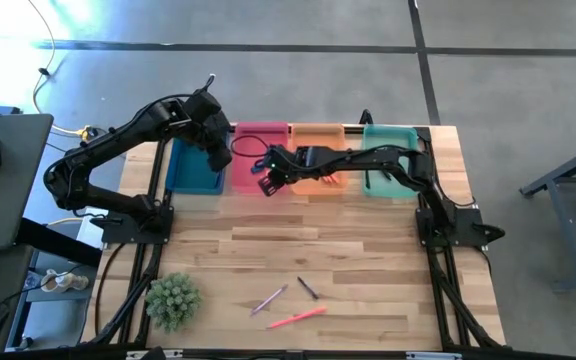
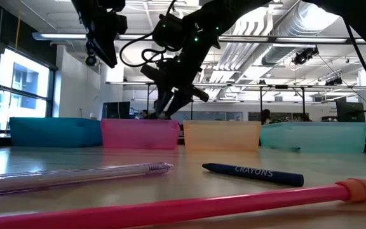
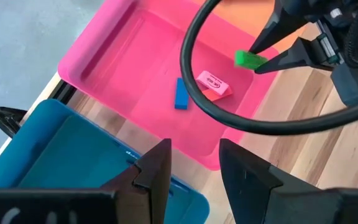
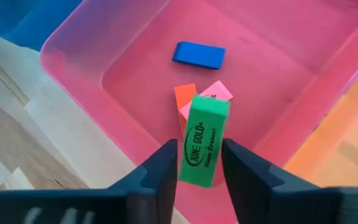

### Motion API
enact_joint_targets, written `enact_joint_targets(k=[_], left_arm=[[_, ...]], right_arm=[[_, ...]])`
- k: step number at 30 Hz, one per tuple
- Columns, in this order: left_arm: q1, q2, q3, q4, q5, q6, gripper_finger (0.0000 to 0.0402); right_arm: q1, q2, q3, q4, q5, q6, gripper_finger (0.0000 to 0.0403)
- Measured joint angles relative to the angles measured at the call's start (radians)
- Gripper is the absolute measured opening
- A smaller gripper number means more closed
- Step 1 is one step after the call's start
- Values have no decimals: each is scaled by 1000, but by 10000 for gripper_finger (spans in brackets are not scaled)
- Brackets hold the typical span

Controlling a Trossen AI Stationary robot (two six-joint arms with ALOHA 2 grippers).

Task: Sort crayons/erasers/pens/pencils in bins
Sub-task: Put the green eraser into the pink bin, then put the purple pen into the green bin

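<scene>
R gripper (image 4: 194, 163) pinches the green eraser (image 4: 204, 138) by its long flat sides over the pink bin (image 4: 73, 37), w/ blue, red, pink erasers inside; light, rubbery, grippy; L gripper (image 3: 194, 165) empty, parted.

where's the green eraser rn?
The green eraser sits between the right gripper's fingers, above the pink bin, over the blue, red and pink erasers lying inside. In the high view that is the second bin from the left.
</scene>
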Motion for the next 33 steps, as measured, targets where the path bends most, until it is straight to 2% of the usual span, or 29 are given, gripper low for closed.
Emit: enact_joint_targets(k=[5,9,14,19,23,28,33], left_arm=[[0,0,0,0,-1,-16,123],[0,0,0,0,-4,-27,123],[0,0,-1,0,-8,-69,129],[0,0,-48,-10,-5,-106,159],[-10,0,-87,-35,5,-116,179],[-67,0,-122,-36,17,-159,180],[-165,0,-129,-25,6,-191,178]], right_arm=[[-4,0,0,-2,-2,1,164],[-6,-3,0,-11,-27,-8,189],[-6,-32,0,-59,7,-42,192],[-6,-63,0,-168,108,-61,193],[-6,-92,0,-225,122,-85,193],[-6,-121,0,-314,146,-88,193],[20,-141,0,-372,158,-175,193]])
